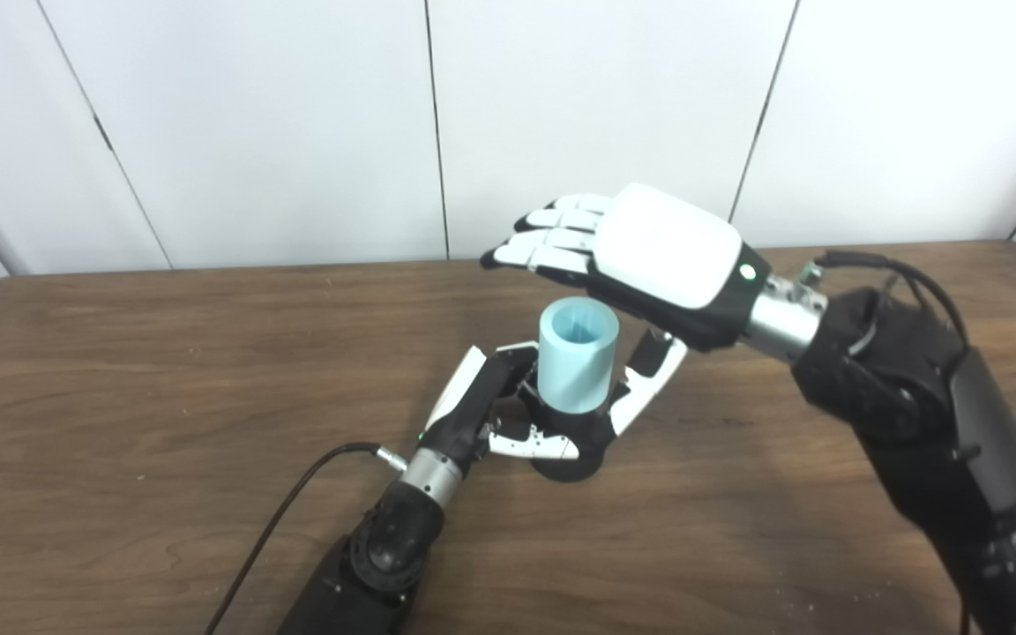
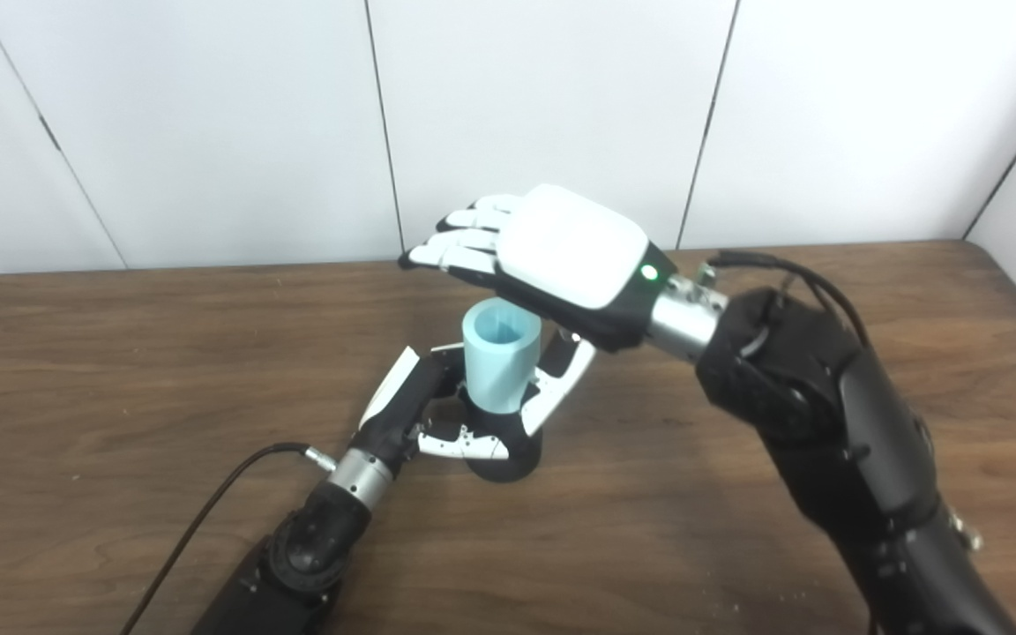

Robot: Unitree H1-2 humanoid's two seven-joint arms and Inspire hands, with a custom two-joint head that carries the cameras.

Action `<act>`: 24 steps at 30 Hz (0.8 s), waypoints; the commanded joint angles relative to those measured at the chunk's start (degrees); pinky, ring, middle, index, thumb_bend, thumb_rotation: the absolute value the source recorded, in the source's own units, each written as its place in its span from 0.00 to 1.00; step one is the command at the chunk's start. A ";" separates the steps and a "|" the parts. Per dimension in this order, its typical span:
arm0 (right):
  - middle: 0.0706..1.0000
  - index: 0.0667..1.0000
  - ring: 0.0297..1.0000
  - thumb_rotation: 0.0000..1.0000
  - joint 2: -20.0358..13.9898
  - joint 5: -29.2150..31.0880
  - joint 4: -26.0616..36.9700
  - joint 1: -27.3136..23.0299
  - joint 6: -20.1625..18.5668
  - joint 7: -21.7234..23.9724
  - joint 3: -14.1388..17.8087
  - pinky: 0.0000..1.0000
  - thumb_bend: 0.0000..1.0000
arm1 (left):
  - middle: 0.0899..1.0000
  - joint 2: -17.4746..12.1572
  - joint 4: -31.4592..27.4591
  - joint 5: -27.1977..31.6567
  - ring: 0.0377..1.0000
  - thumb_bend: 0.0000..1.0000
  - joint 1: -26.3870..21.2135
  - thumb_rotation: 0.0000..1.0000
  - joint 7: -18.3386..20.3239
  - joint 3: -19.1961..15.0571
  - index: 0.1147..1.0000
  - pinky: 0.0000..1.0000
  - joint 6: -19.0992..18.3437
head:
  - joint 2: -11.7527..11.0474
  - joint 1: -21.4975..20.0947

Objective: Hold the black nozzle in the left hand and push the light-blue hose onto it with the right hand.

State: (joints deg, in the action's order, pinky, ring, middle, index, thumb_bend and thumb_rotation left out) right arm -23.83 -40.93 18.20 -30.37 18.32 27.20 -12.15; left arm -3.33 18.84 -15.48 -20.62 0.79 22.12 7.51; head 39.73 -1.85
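Hose (image 1: 578, 366) seated upright on nozzle (image 1: 568, 451); we are gripping nozzle in left hand (image 1: 508, 406), right hand (image 1: 640, 251) hovering flat and empty to press.

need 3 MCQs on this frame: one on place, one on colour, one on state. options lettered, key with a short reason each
1. Where is the hose?
A. Upright on the black nozzle
B. Lying flat on the table
C. In the right hand

2. What colour is the hose?
A. Red
B. Light blue
C. Yellow

3. What state is the right hand in?
A. Shut on the hose
B. Open, above the hose
C. Resting flat on the table

Key:
1 A: the hose stands on the nozzle, with the left hand around its base.
2 B: it is pale blue all over.
3 B: its fingers are stretched out and hold nothing.
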 commanded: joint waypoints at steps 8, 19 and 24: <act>1.00 1.00 1.00 0.57 1.18 4.17 0.83 1.33 -1.82 -2.43 2.25 1.00 0.94 | 0.42 -1.81 4.95 -2.35 0.43 0.52 7.60 0.00 4.38 2.27 0.43 0.39 -7.33 | 0.09 0.13; 1.00 1.00 1.00 0.55 1.22 5.03 -0.05 2.40 -0.75 -3.33 1.73 1.00 0.94 | 0.41 -1.74 4.36 -2.67 0.42 0.52 7.57 0.00 4.34 2.45 0.44 0.39 -7.70 | 0.19 0.44; 1.00 1.00 1.00 0.55 0.26 3.77 -0.25 2.56 -0.30 -2.28 0.16 1.00 0.95 | 0.39 -1.81 5.08 -2.59 0.41 0.52 7.31 0.00 4.20 2.37 0.44 0.37 -6.96 | 0.22 0.55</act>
State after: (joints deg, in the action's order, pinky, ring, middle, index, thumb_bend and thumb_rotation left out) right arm -22.52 -37.41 17.45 -26.24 16.82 25.99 -12.34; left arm -3.40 18.13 -15.48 -20.14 0.83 22.13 7.10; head 39.90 -1.23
